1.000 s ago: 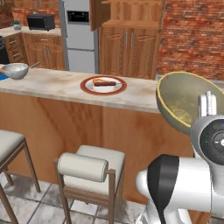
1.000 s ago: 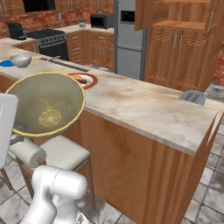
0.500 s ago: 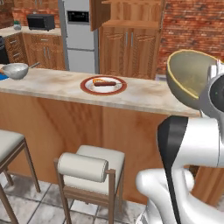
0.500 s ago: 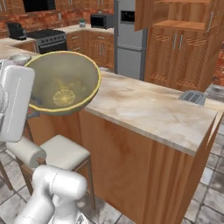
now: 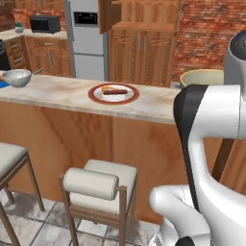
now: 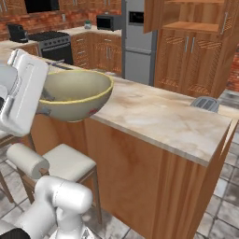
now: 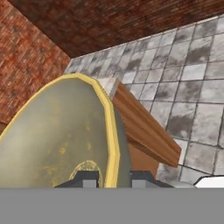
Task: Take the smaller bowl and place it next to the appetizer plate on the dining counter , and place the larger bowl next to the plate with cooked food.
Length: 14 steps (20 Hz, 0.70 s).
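Observation:
My gripper [image 7: 114, 179] is shut on the yellow rim of the larger bowl [image 6: 77, 93], a wide olive-tan bowl held upright at the near edge of the dining counter [image 6: 158, 116]. In the left base view the larger bowl [image 5: 202, 77] peeks out behind my arm, to the right of the plate with cooked food [image 5: 114, 92]. The smaller bowl [image 5: 17, 77], silvery grey, stands at the counter's far left beside a sliver of the blue appetizer plate [image 5: 2, 84]. Whether the held bowl touches the stone top I cannot tell.
Two stools [image 5: 98, 185] stand against the counter's wood front below the plate. A grey toaster-like object [image 6: 205, 102] sits at the counter's far right end. Cabinets, a fridge [image 5: 86, 36] and a stove line the back wall.
The arm has swung the larger bowl from tilted, mouth toward the cameras, to upright and lower at counter height. The plates and the smaller bowl have not moved.

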### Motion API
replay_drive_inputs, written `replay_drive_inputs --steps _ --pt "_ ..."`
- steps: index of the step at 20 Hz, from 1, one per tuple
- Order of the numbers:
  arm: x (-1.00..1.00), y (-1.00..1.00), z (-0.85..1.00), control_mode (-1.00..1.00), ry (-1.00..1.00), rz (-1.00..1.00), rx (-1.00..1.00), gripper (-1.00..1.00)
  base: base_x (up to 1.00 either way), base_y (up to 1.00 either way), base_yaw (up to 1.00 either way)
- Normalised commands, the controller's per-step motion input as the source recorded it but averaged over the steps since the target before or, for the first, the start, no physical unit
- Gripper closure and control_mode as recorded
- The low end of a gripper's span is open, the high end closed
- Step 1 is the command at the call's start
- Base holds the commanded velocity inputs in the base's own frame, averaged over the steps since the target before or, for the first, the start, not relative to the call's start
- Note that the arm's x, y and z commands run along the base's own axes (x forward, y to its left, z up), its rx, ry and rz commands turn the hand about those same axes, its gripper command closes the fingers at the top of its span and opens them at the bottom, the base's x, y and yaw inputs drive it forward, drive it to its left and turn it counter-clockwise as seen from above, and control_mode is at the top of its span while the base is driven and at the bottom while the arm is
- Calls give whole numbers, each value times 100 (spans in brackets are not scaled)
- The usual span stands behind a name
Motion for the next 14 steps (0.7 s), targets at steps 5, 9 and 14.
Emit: replay_drive_inputs --steps 5,9,14 --pt "29 -12 0 -100 10 26 -21 100 0 0 0" --pt "36 -21 0 -100 0 25 -1 100 0 0 0" --pt "55 -17 1 -100 0 23 5 100 0 0 0"
